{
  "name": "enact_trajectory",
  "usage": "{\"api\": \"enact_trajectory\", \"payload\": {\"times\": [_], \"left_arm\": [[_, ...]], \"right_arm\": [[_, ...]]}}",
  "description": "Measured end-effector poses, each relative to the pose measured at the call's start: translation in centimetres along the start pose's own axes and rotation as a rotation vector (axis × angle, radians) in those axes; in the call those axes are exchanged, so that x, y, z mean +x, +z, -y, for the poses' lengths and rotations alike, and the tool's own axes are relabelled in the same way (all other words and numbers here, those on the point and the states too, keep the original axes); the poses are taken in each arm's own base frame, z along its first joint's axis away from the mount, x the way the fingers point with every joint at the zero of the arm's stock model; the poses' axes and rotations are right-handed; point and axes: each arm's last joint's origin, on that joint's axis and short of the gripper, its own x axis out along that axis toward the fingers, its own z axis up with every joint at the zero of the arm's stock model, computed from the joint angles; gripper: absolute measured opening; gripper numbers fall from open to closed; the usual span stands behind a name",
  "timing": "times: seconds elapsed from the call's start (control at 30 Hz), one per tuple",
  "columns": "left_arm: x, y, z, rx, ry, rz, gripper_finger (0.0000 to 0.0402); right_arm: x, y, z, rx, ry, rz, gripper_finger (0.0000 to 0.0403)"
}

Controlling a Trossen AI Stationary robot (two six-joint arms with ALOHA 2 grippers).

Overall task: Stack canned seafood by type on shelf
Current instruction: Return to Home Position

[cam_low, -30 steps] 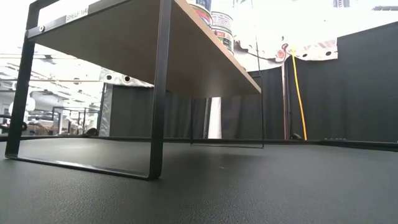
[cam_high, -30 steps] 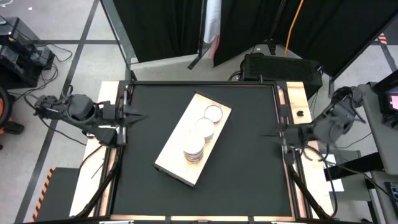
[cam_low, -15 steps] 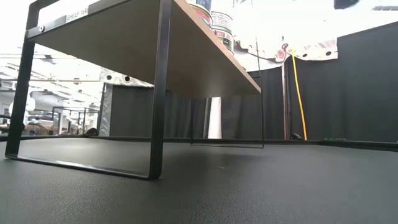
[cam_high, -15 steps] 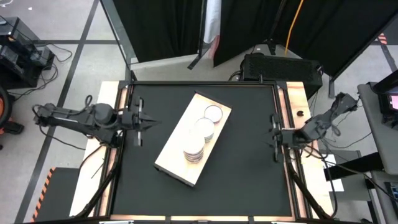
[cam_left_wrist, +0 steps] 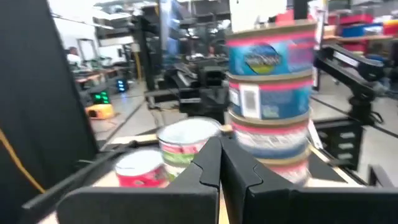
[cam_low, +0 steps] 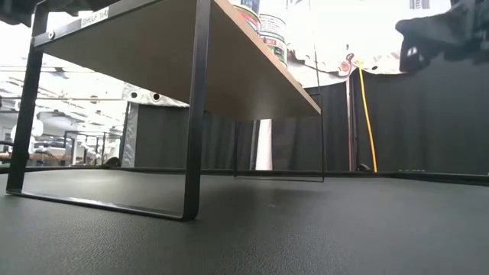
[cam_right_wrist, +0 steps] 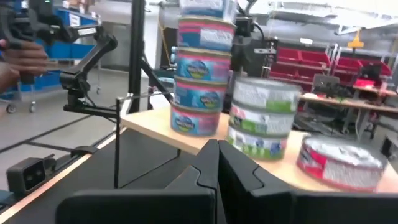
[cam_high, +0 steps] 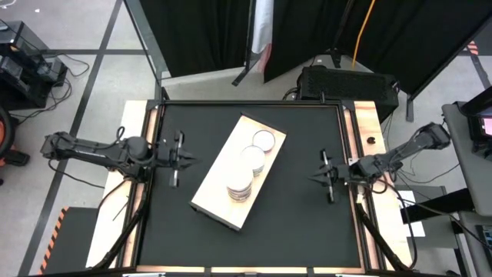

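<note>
The shelf (cam_high: 231, 181) is a pale beige board on thin black legs (cam_low: 195, 114), lying slantwise mid-table. On its top stand three groups of tins. A tall stack with blue-and-pink labels (cam_high: 240, 185) (cam_right_wrist: 202, 81) (cam_left_wrist: 270, 93) is nearest the table's near edge. A shorter green-labelled stack (cam_high: 251, 160) (cam_right_wrist: 264, 118) is in the middle. A single tin (cam_high: 264, 140) (cam_right_wrist: 342, 162) is farthest. My left gripper (cam_high: 186, 159) (cam_left_wrist: 219, 149) is shut and hovers left of the shelf, pointing at it. My right gripper (cam_high: 317, 178) (cam_right_wrist: 217, 146) is shut and hovers right of it.
Bare black tabletop (cam_high: 307, 223) surrounds the shelf on every side, with wooden side rails (cam_high: 367, 123) along the left and right edges. The right arm shows as a dark shape (cam_low: 443, 34) high in the low view. A person's hand (cam_right_wrist: 22, 59) is in the room beyond.
Both arms have swung in from the table's side edges toward the shelf. The left gripper has moved toward the right and a little nearer, the right gripper toward the left and a little nearer. The shelf and the tins have stayed put.
</note>
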Motion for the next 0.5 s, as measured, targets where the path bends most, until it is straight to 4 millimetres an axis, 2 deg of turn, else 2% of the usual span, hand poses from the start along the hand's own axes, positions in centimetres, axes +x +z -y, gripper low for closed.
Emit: {"api": "enact_trajectory", "payload": {"times": [0.2, 0.5], "left_arm": [[-0.3, -1.6, 0.0, 0.002, 0.002, 0.014, 0.0003], [-0.9, -4.3, -0.4, -0.045, 0.007, 0.03, 0.0002]], "right_arm": [[-0.2, -1.8, 0.5, 0.015, -0.014, -0.056, 0.0], [-0.1, -2.0, 1.2, 0.038, 0.018, -0.075, 0.0]]}}
